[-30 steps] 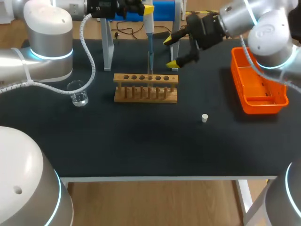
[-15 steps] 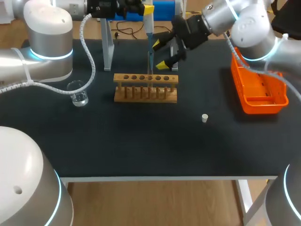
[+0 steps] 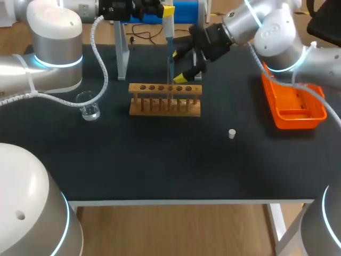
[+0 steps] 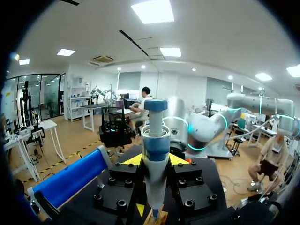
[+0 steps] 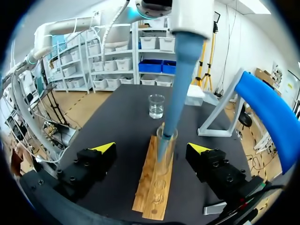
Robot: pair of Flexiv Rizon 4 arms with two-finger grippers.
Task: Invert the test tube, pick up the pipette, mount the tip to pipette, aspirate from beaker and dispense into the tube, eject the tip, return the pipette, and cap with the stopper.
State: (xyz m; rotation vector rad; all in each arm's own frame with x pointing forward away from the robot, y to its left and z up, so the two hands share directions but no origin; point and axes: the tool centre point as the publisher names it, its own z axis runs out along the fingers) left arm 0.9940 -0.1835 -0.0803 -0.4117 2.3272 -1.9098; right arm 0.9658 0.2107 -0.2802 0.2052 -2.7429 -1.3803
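While tip sits in test tube (image 5: 166, 143) in rack (image 5: 151, 185), pipette (image 5: 180, 70): clamped in left gripper (image 4: 155, 160).
right gripper (image 5: 151, 148): open, straddling test tube, no contact.
risk: closing finger knocks pipette shaft, spills.

The black table (image 3: 160, 160) carried a wooden rack (image 3: 165, 100) mid-way, a beaker (image 3: 88, 105) left of it, a stopper (image 3: 232, 133) nearer the front, and an orange bin (image 3: 298, 118) at right.

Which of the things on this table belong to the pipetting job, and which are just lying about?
Job:
pipette, held in the left claw
test tube, standing in the wooden rack
beaker
stopper

Not named in the job:
orange basket
grey stand
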